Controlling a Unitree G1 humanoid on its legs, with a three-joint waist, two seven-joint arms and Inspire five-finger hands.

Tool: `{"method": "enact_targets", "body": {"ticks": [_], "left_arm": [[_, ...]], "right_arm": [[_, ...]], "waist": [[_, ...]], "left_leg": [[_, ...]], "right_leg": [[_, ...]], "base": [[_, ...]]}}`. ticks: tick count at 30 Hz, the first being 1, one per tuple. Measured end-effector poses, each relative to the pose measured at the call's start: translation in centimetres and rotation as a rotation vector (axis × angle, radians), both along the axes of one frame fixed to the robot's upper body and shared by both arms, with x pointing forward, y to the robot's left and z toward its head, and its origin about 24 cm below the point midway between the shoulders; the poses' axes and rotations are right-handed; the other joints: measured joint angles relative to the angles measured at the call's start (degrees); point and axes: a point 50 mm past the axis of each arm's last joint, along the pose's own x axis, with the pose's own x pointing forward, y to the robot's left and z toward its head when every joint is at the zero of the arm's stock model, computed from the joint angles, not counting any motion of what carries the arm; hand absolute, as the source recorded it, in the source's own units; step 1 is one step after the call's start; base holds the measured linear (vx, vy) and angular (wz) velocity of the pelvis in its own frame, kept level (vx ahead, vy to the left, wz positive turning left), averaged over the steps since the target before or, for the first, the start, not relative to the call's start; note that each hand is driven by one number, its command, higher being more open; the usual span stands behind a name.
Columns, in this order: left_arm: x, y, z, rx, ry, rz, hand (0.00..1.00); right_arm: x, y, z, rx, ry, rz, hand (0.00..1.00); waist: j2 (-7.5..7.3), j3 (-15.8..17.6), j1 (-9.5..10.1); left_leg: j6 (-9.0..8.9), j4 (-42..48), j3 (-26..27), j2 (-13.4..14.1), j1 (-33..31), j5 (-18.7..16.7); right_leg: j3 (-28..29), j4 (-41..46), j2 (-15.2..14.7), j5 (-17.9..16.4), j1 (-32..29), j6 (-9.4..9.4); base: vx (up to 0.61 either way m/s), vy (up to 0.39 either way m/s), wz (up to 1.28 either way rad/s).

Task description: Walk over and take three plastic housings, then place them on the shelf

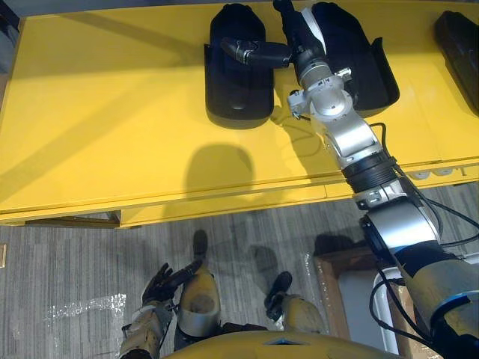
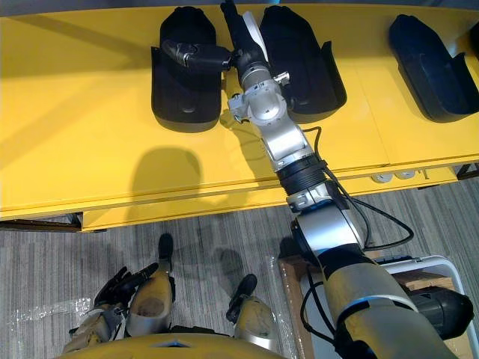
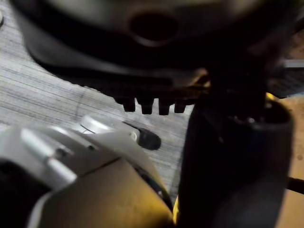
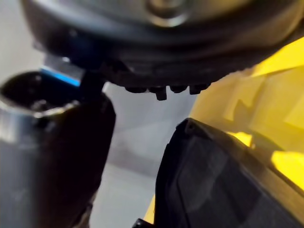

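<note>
Housing lies under the thumb of the right hand, fingers straight, apart, gripping nothing. Judged: reaching stage; next, close on its rim.

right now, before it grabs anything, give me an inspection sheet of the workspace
surface: yellow shelf top
job's things: three black housings on it: left housing, middle housing, far housing at right edge
clutter: clear plastic film on floor
hands: right hand open, between left and middle housings, thumb over the left one; left hand open, hanging low
cables: nothing seen
surroundings: grey carpet, white bin lower right
</note>
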Motion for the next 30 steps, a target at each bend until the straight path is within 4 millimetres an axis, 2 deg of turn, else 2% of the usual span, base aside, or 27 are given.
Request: {"method": "enact_targets", "body": {"ticks": [6, 18, 30], "left_arm": [[0.1, -0.2, 0.0, -0.005, -0.004, 0.0, 1.0], [0.3, -0.2, 0.1, -0.004, -0.011, -0.003, 1.0], [0.4, -0.3, 0.2, -0.001, -0.015, -0.007, 1.0]], "right_arm": [[0.2, 0.3, 1.4, -0.013, -0.019, 0.014, 1.0], [0.8, 0.7, 0.2, -0.093, 0.07, 0.085, 1.0], [1.2, 0.7, 0.7, -0.117, 0.073, 0.068, 1.0]], "waist": [[0.35, 0.7, 0.07], [0.39, 0.81, 0.22], [0.53, 0.93, 0.39]], "left_leg": [[0.04, 0.0, -0.3, -0.02, -0.04, 0.03], [0.03, 0.0, -0.76, -0.02, -0.08, 0.03], [0.03, 0.01, -1.56, -0.01, -0.42, 0.03]], "right_leg": [[-0.34, 0.22, -0.05, -0.25, 0.13, 0.04], [-0.82, 1.14, -0.19, -0.98, 0.07, 0.01], [-1.52, 1.5, -0.19, -1.44, 0.14, -0.05]], "base": [[0.0, -0.007, 0.02], [0.0, -0.006, 0.02], [0.0, -0.012, 0.03]]}}
